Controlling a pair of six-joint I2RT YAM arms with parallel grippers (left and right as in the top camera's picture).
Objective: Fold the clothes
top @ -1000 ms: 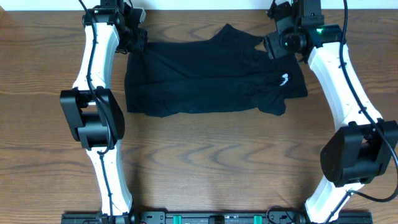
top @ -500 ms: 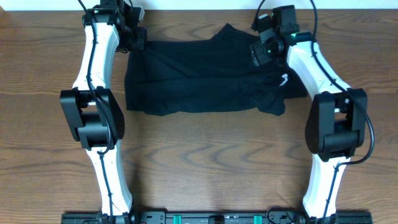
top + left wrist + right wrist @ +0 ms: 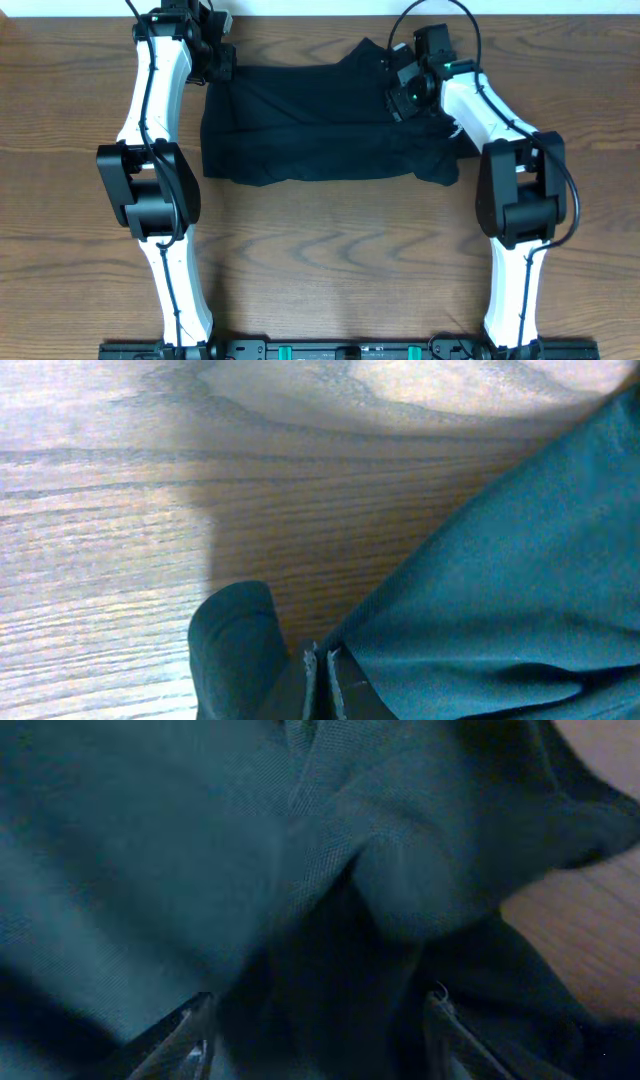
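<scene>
While the left gripper (image 3: 222,68) seems to pinch the shirt (image 3: 320,135) by the far edge of the table (image 3: 320,280), the right gripper (image 3: 400,92), jaws wide, must grab next.

No word, number or brand can be read in any of the three views. The black shirt (image 3: 300,140) shows only plain weave in both wrist close-ups (no print falls inside them), and from overhead any mark on it is too small to make out. The wooden counter (image 3: 320,250) shows grain and nothing written.
</scene>
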